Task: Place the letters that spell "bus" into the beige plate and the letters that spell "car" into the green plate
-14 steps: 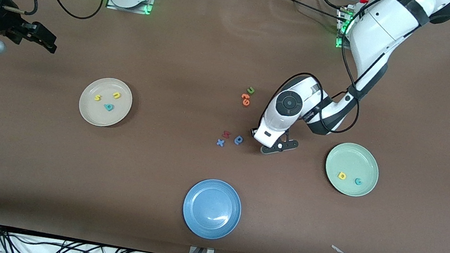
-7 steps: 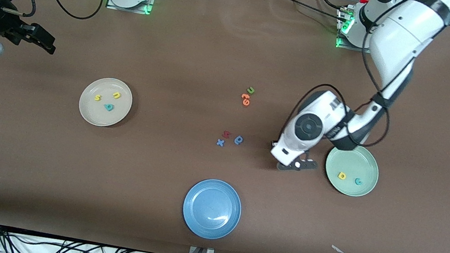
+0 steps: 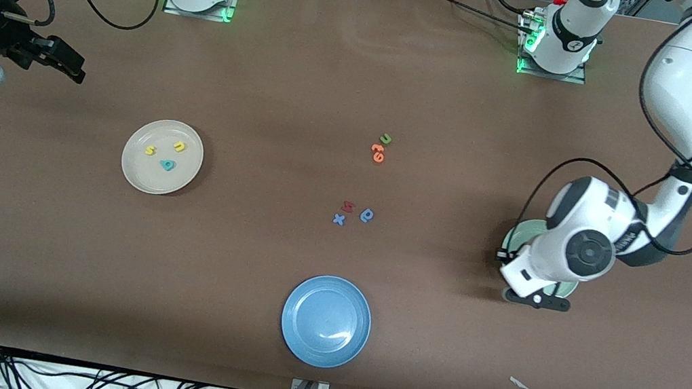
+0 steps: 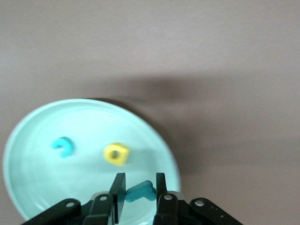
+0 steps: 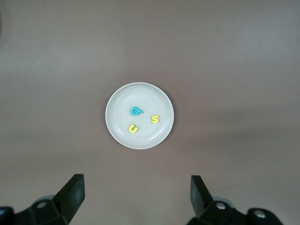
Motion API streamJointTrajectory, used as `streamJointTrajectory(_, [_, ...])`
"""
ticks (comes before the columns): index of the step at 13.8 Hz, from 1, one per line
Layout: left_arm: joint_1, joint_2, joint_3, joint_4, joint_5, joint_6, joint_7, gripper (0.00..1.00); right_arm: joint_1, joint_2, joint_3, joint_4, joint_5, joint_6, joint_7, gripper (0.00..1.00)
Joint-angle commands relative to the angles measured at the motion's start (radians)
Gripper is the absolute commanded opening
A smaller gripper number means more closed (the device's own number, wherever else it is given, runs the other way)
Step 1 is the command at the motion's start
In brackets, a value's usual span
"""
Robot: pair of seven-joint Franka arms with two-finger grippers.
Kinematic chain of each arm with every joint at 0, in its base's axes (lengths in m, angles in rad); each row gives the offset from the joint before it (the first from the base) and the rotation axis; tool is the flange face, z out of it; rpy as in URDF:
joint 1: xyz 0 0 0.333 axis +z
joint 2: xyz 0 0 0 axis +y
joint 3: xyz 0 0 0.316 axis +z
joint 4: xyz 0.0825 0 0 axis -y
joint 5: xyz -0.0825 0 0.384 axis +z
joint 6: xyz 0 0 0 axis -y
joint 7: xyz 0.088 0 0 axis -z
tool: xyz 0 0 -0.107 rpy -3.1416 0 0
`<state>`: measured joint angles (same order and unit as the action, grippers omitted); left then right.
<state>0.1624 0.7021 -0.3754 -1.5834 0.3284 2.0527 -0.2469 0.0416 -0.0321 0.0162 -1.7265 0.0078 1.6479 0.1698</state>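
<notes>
Left gripper point(image 4: 138, 193) over the green plate point(image 4: 33, 187), clamping the teal "r" point(image 4: 139, 192). Right gripper point(image 5: 136, 192) waits above the table point(image 3: 281, 75), fingers spread.

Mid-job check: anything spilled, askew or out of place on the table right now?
Nothing spilled or damaged. One oddity: a small pale scrap lies on the table, nearer the front camera than the green plate. The leftover letters sit loose mid-table, as expected.
</notes>
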Motion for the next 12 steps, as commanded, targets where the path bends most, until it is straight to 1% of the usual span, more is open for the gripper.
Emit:
streamJointTrajectory(1, [0.014, -0.004, 0.019, -0.006, 0.099, -0.014, 0.153, 0.56, -0.008, 0.012, 0.001, 0.025, 0.021, -0.011, -0.013, 1.0])
streamJointTrajectory(2, [0.017, -0.006, 0.023, -0.004, 0.113, -0.014, 0.199, 1.0, -0.008, 0.012, 0.001, 0.025, 0.021, -0.013, -0.013, 1.0])
streamJointTrajectory(4, [0.02, -0.013, 0.023, 0.008, 0.106, -0.012, 0.189, 1.0, -0.008, 0.012, 0.002, 0.027, 0.021, -0.013, -0.013, 1.0])
streamJointTrajectory(5, [0.02, -0.015, 0.023, 0.031, 0.103, -0.017, 0.164, 1.0, -0.008, 0.012, 0.002, 0.025, 0.021, -0.013, -0.013, 1.0])
streamJointTrajectory(7, [0.025, -0.032, 0.02, 0.062, 0.093, -0.083, 0.144, 1.0, -0.008, 0.012, 0.002, 0.025, 0.021, -0.014, -0.013, 1.0])
streamJointTrajectory(9, [0.028, -0.055, 0.018, 0.094, 0.055, -0.164, 0.144, 1.0, -0.008, 0.012, 0.002, 0.027, 0.021, -0.014, -0.013, 1.0])
streamJointTrajectory(12, [0.041, -0.091, 0.018, 0.094, 0.026, -0.21, 0.156, 1.0, -0.008, 0.012, 0.002, 0.027, 0.021, -0.014, -0.013, 1.0])
